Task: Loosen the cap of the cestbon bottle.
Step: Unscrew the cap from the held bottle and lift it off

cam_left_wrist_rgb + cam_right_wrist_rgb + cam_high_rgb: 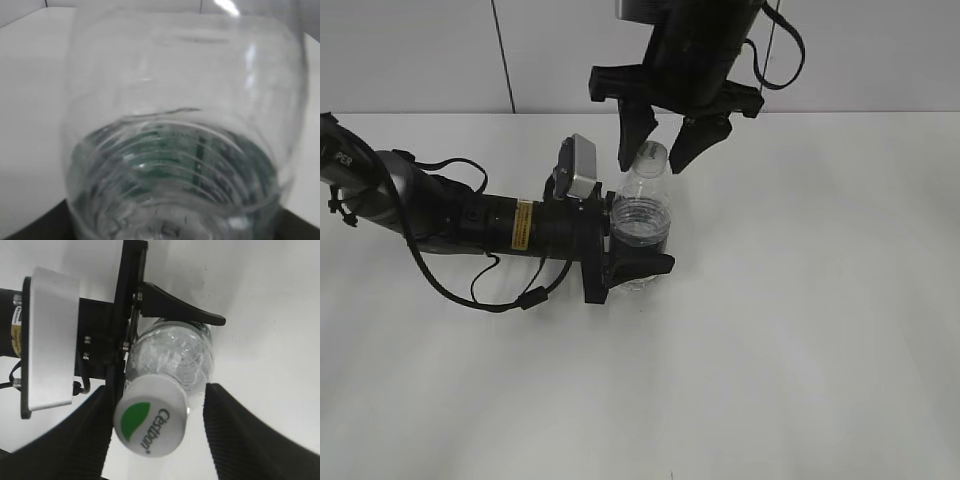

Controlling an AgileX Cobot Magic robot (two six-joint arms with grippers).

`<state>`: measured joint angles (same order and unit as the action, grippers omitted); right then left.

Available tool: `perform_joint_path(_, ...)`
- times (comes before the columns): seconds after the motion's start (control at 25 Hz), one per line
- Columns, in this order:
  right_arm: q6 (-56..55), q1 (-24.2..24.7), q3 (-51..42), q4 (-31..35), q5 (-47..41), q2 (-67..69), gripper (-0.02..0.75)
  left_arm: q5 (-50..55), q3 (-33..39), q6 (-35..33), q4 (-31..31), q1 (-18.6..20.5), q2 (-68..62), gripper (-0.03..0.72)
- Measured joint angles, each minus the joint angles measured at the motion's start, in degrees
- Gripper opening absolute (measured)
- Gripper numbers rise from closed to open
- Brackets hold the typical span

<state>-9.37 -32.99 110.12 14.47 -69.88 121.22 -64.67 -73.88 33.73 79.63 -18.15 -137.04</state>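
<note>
The cestbon bottle [642, 215] stands upright on the white table, clear with a dark green label band. My left gripper [638, 258] is shut on its lower body; in the left wrist view the bottle [185, 125] fills the frame. The white cap [652, 152] with a green mark sits on the neck. My right gripper [663, 150] hangs above it, open, with one finger on each side of the cap. In the right wrist view the cap [150, 422] lies between the open fingers [157, 427], close to the left finger, a gap to the right one.
The left arm [470, 220] lies low across the table's left half with a loose black cable [480, 295]. A grey wall [420, 55] stands behind the table's back edge.
</note>
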Motion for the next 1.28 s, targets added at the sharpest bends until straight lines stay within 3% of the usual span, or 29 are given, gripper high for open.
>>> perform_joint_path(0.16, 0.0, 0.0, 0.0, -0.2, 0.0, -0.6, 0.426, 0.0, 0.0, 0.0, 0.0, 0.0, 0.0, 0.412)
perform_joint_path(0.44, 0.1, 0.0, 0.0, -0.4, -0.1, -0.8, 0.312, 0.1, -0.1, 0.0, 0.0, 0.0, 0.0, 0.412)
perform_joint_path(0.92, 3.2, 0.0, 0.0, -0.2, -0.2, -0.8, 0.303, 0.1, -0.1, 0.0, 0.0, 0.0, 0.0, 0.412)
perform_joint_path(1.28, 19.9, 0.0, 0.0, 0.4, -0.1, -0.8, 0.303, -0.3, -0.1, -0.6, 0.1, 0.0, 0.0, 0.412)
